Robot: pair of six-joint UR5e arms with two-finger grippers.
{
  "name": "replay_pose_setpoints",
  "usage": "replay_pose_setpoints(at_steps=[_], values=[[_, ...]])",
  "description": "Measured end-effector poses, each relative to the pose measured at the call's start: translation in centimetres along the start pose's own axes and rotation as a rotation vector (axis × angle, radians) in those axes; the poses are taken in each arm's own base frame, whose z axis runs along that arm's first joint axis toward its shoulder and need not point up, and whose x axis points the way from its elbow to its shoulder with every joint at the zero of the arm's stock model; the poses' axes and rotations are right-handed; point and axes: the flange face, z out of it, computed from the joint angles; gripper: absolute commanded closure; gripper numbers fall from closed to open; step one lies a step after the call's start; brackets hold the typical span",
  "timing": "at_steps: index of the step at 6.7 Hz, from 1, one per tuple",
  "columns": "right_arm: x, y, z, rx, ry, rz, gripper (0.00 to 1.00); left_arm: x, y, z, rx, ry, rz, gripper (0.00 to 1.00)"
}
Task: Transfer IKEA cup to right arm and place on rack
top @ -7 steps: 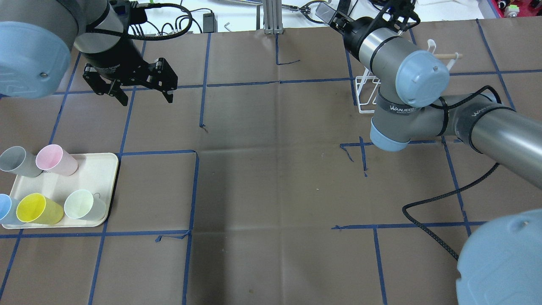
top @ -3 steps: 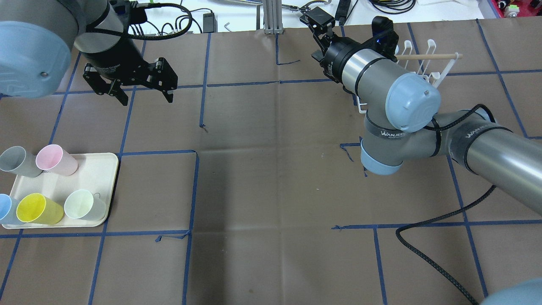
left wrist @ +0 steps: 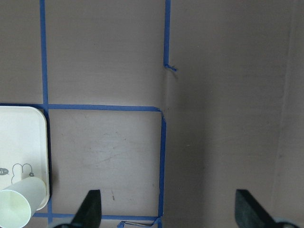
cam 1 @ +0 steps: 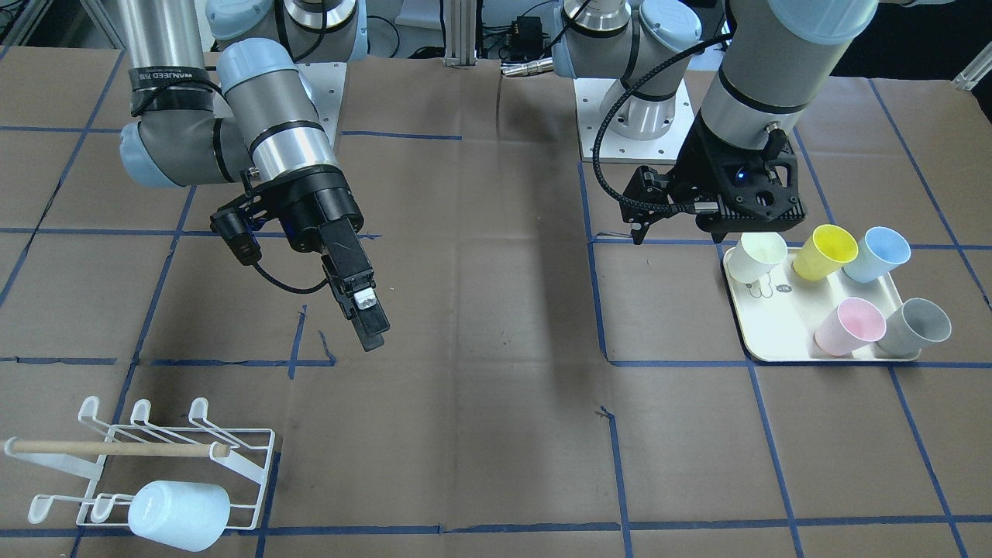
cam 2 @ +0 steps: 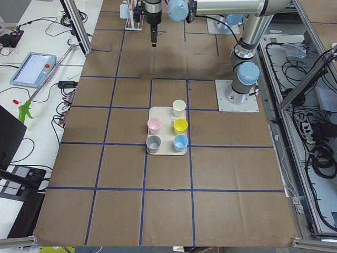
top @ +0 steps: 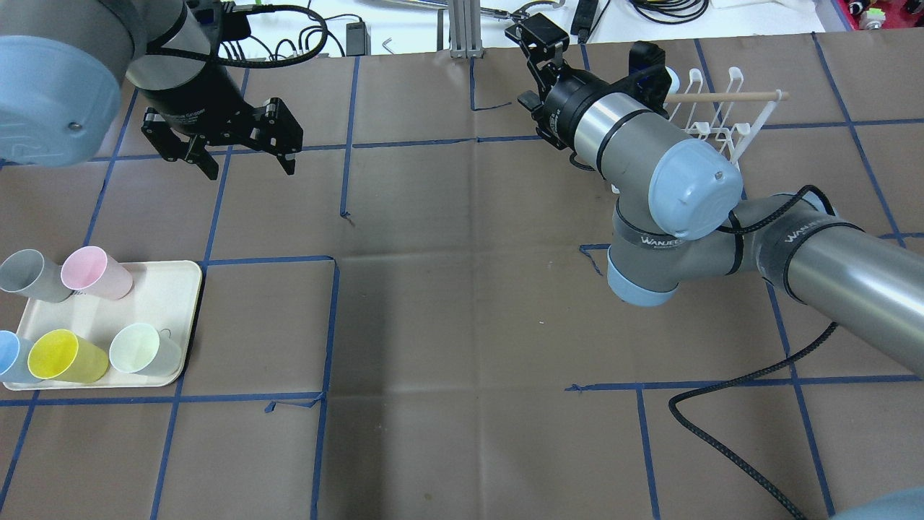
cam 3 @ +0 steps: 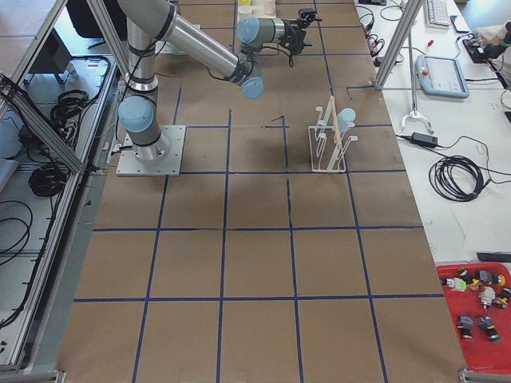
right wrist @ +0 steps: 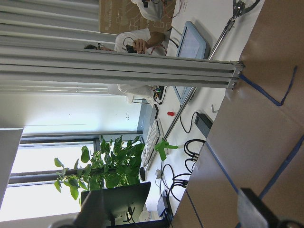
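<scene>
The white wire rack (cam 1: 155, 453) with a wooden dowel (cam 1: 116, 448) holds a pale blue cup (cam 1: 180, 505) lying on its side. The rack also shows in the overhead view (top: 722, 119). My right gripper (cam 1: 372, 337) hangs open and empty above the paper, away from the rack; in the overhead view it (top: 538, 43) points at the far edge. Its wrist view shows both fingertips (right wrist: 256, 211) spread, with nothing between them. My left gripper (top: 250, 172) is open and empty, hovering beyond the tray; its fingers (left wrist: 90, 211) are wide apart.
A cream tray (top: 155, 285) at the left carries a white cup (top: 141, 348), a yellow cup (top: 61, 355), a pink cup (top: 94, 272) and a grey cup (top: 29, 274), all upright. A blue cup (cam 1: 876, 254) stands at the tray's edge. A black cable (top: 729, 404) trails over the right side.
My right arm has swung left, away from the rack, so more of the rack now shows in the overhead view. The left arm and the cups have not moved.
</scene>
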Motion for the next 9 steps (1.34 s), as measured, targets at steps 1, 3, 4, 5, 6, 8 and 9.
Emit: replay_pose_setpoints(at_steps=[1, 3, 4, 5, 6, 8, 9], values=[[0.1, 0.0, 0.1, 0.001, 0.006, 0.002, 0.00, 0.0, 0.0, 0.0, 0.001, 0.000, 0.000, 0.00], [0.1, 0.0, 0.2, 0.001, 0.006, 0.002, 0.00, 0.0, 0.1, 0.0, 0.001, 0.000, 0.000, 0.00], [0.1, 0.0, 0.2, 0.002, 0.003, 0.001, 0.00, 0.0, 0.0, -0.1, 0.001, 0.000, 0.001, 0.00], [0.1, 0.0, 0.2, 0.002, 0.002, 0.001, 0.00, 0.0, 0.0, -0.1, 0.001, 0.000, 0.000, 0.00], [0.4, -0.1, 0.4, 0.002, 0.010, 0.004, 0.00, 0.0, -0.1, 0.0, 0.000, 0.000, 0.000, 0.00], [1.1, -0.2, 0.9, -0.001, 0.027, 0.010, 0.00, 0.0, -0.1, 0.0, 0.000, 0.000, -0.003, 0.00], [1.1, -0.2, 1.0, -0.002, 0.028, 0.010, 0.00, 0.0, -0.1, -0.1, 0.001, 0.000, -0.003, 0.00]])
